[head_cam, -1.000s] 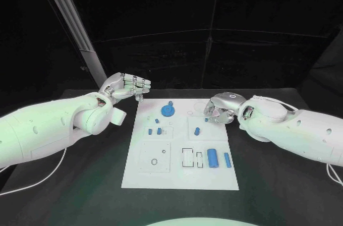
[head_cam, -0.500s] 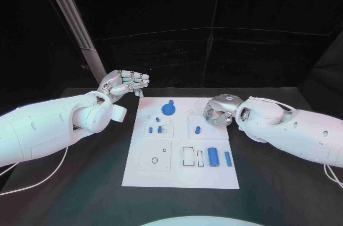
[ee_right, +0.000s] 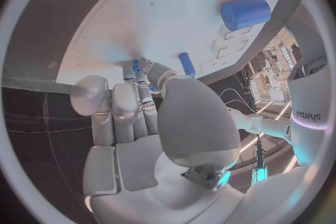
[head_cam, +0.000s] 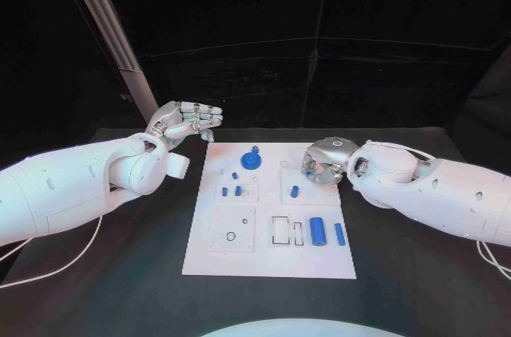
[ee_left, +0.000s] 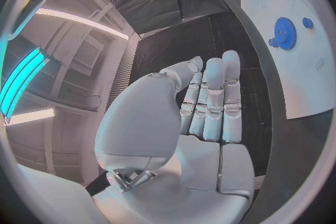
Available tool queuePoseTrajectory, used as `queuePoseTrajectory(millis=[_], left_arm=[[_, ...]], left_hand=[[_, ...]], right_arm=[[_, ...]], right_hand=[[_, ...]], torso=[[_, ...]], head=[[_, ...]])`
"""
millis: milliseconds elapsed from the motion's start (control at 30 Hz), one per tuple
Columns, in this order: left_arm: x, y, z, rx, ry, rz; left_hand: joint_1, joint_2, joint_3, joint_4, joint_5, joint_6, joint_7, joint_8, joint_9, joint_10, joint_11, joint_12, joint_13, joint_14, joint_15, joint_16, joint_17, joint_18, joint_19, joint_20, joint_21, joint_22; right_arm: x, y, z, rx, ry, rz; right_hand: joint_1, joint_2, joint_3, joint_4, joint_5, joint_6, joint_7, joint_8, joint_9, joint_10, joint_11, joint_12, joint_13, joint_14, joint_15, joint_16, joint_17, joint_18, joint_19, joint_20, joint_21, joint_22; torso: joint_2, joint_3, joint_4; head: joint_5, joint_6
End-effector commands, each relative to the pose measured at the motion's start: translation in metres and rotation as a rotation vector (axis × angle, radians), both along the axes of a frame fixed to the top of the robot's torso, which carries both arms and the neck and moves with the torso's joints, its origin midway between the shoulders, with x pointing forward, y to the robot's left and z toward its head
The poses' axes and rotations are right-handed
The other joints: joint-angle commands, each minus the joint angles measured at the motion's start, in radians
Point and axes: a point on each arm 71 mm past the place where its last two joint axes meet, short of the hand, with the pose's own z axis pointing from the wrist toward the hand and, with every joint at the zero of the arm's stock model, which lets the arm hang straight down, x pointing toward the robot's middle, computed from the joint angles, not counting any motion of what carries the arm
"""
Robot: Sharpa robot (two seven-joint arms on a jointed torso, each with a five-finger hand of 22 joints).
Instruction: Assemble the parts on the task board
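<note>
Nearest, on the white task board (head_cam: pixel 272 259) resting on the black tabletop (head_cam: pixel 128 278): a thick blue cylinder (head_cam: pixel 317 230) beside a thinner blue pin (head_cam: pixel 340 234) along the board's near right part. Farther up the board, small blue pegs (head_cam: pixel 230 191) and a blue gear (head_cam: pixel 251 160) close to its far edge. Over the board's right edge, right hand (head_cam: pixel 323 162), fingers curled in, nothing held. Beyond the board's far left corner, left hand (head_cam: pixel 190 123) raised, fingers loosely bent, empty.

I read one marking, the word "sharpa" seen inverted, on the white arm (ee_right: pixel 311 117), nothing else legible
</note>
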Motion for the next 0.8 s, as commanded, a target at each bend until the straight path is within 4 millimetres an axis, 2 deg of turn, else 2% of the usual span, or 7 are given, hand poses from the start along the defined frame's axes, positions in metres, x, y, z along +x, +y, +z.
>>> queuePoseTrajectory(millis=[33, 367, 800], left_arm=[[0.0, 0.0, 0.001, -0.007, -0.003, 0.007], [0.001, 0.004, 0.0, 0.0, 0.006, 0.019], [0.001, 0.009, 0.0, 0.005, 0.007, 0.032]], left_hand=[[-0.003, 0.008, -0.001, -0.006, -0.002, -0.001, 0.005, 0.006, -0.001, 0.004, 0.001, 0.004, 0.0, 0.015, 0.0, 0.008, -0.001, 0.015, 0.0, 0.001, 0.003, 0.001], [-0.005, 0.007, -0.004, -0.007, -0.002, -0.007, 0.006, 0.004, -0.002, -0.004, 0.003, 0.005, -0.002, 0.02, 0.001, 0.014, -0.002, 0.015, 0.004, 0.001, 0.006, 0.003], [-0.007, 0.005, -0.006, -0.009, -0.002, -0.013, 0.008, 0.003, -0.003, -0.009, 0.004, 0.007, -0.002, 0.02, 0.002, 0.016, -0.003, 0.014, 0.005, 0.002, 0.007, 0.003]], right_arm=[[-0.002, 0.0, -0.005, -0.057, -0.009, -0.003], [-0.004, 0.002, 0.0, -0.044, -0.073, 0.004], [-0.016, -0.005, 0.014, 0.087, -0.133, 0.015]], right_hand=[[0.013, 0.019, 0.018, -0.006, -0.017, 0.023, -0.004, 0.01, 0.004, 0.024, -0.008, 0.009, 0.008, 0.031, -0.011, 0.013, 0.007, -0.023, 0.011, 0.0, 0.028, 0.037], [0.021, 0.022, 0.041, -0.022, -0.022, 0.034, -0.004, 0.009, 0.005, 0.034, -0.009, 0.003, 0.011, 0.028, -0.012, 0.02, 0.009, -0.024, 0.005, -0.003, 0.042, 0.05], [0.02, 0.016, 0.056, -0.032, -0.021, 0.03, 0.001, 0.002, 0.002, 0.032, -0.005, -0.007, 0.011, 0.027, -0.009, 0.025, 0.01, -0.024, 0.0, -0.002, 0.051, 0.058]], torso=[[0.0, -0.0005, 0.0006], [-0.001, 0.0001, -0.0001], [-0.001, -0.0004, -0.0003]], head=[[0.001, -0.003], [0.004, -0.005], [0.002, -0.002]])
